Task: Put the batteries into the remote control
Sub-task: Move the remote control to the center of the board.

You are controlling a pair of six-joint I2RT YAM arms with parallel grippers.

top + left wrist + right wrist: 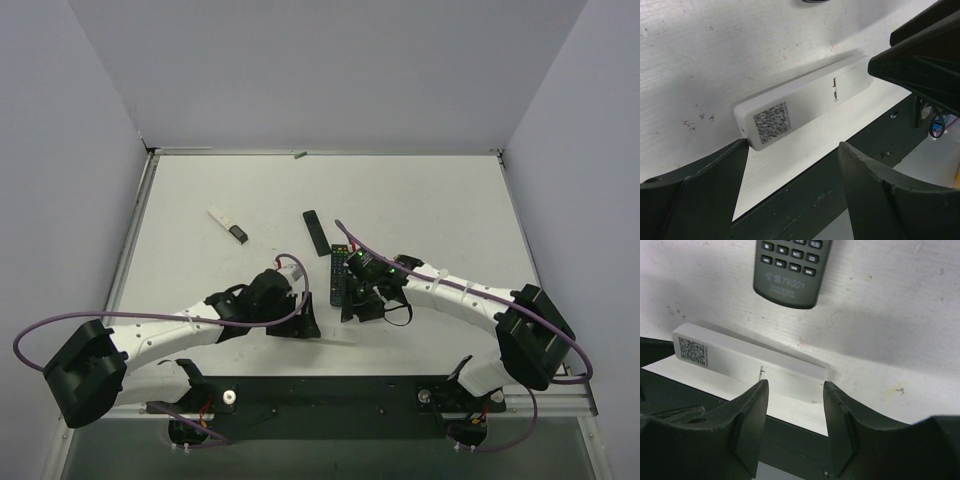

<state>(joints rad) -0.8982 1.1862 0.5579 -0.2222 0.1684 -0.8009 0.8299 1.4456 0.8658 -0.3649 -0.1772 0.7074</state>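
The white remote control lies back-up along the table's near edge, with a QR label at one end and its battery cover closed at the other. My left gripper is open at the label end; its fingers are apart and hold nothing. My right gripper hovers over the cover end, jaws partly apart and empty. In the top view both grippers meet over the remote control. One small green piece, perhaps a battery, lies at the far edge.
A black remote lies just beyond the right gripper. A slimmer black stick sits further back. A white strip with a dark end lies to the back left. The black base rail runs below the table's edge.
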